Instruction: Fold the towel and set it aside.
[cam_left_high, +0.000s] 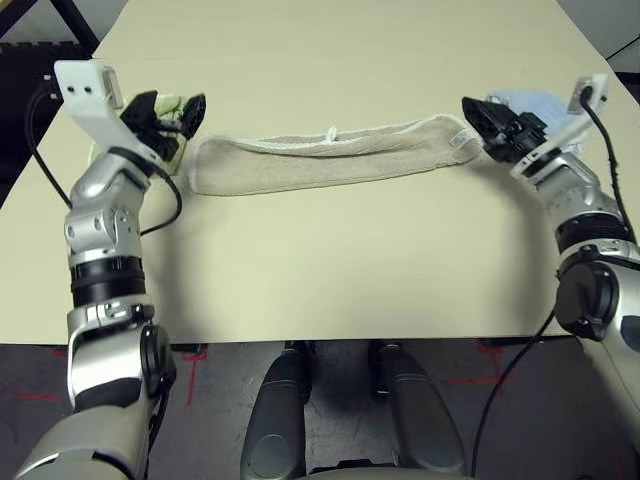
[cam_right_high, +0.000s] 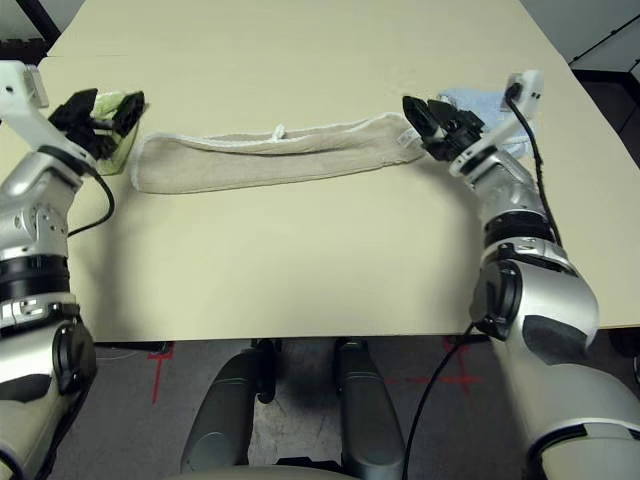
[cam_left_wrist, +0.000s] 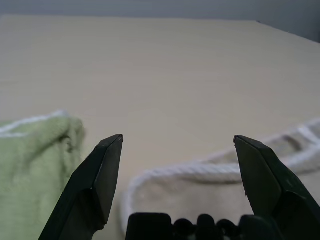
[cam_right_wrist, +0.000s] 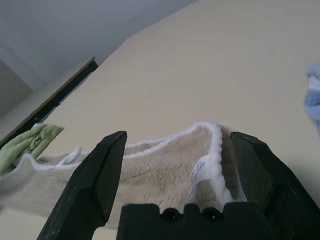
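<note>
One beige towel (cam_left_high: 320, 160) lies on the desk (cam_left_high: 330, 270), folded into a long narrow strip that runs from side to side between the two arms. Its white stitched edging shows along the far edge, with one small white loop (cam_left_high: 332, 133) near the middle of that edge and one small label (cam_right_wrist: 200, 167) at the right end. Two other towels sit on the desk: one green towel (cam_right_high: 122, 120) just past the strip's left end, and one blue towel (cam_right_high: 480, 105) just past its right end. Two tools are in view, one at each end of the strip. The left tool (cam_left_high: 175, 115) is at the left end, over the gap between the green towel and the beige one, its two black fingers (cam_left_wrist: 97, 180) spread wide and holding nothing. The right tool (cam_left_high: 478, 122) is at the right end, its two fingers (cam_right_wrist: 100, 175) likewise spread wide, with the towel's end and label seen between them on the desk but not pinched. Whether either tool touches the cloth cannot be told.
</note>
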